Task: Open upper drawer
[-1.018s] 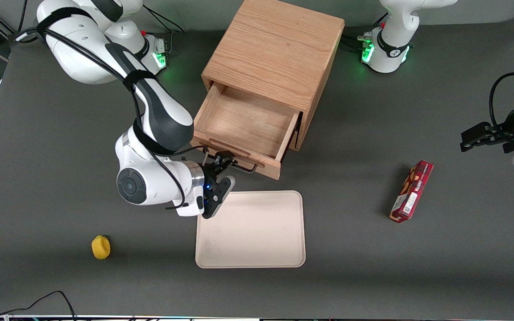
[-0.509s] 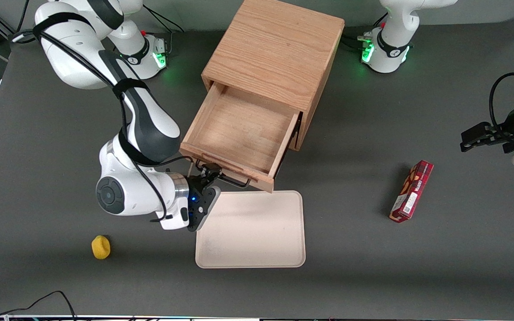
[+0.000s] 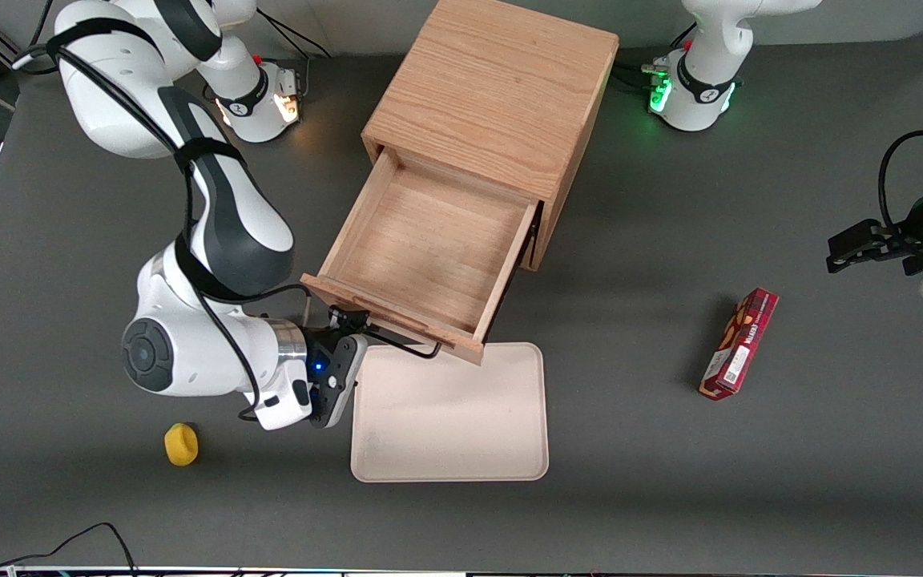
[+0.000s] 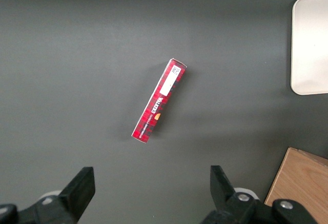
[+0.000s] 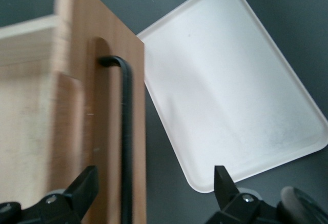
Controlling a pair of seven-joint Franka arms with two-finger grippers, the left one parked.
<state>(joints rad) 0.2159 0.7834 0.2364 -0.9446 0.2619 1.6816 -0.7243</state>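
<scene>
The upper drawer (image 3: 421, 248) is a light oak box pulled well out of the oak cabinet (image 3: 493, 88), and its inside is bare. Its thin black bar handle (image 3: 397, 340) runs along the drawer front, which overhangs the tray's edge. My right gripper (image 3: 347, 322) is at the handle's end toward the working arm. In the right wrist view the gripper (image 5: 154, 190) is open, its fingers spread wide on either side of the handle (image 5: 126, 131) and not clamped on it. The lower drawer is hidden under the upper one.
A cream tray (image 3: 453, 417) lies on the table just nearer the front camera than the drawer front, also in the right wrist view (image 5: 230, 90). A small yellow object (image 3: 181, 443) lies near the working arm. A red box (image 3: 738, 343) lies toward the parked arm's end.
The upper drawer has slid farther out of the cabinet toward the front camera. My right gripper and wrist moved with the handle, the same way.
</scene>
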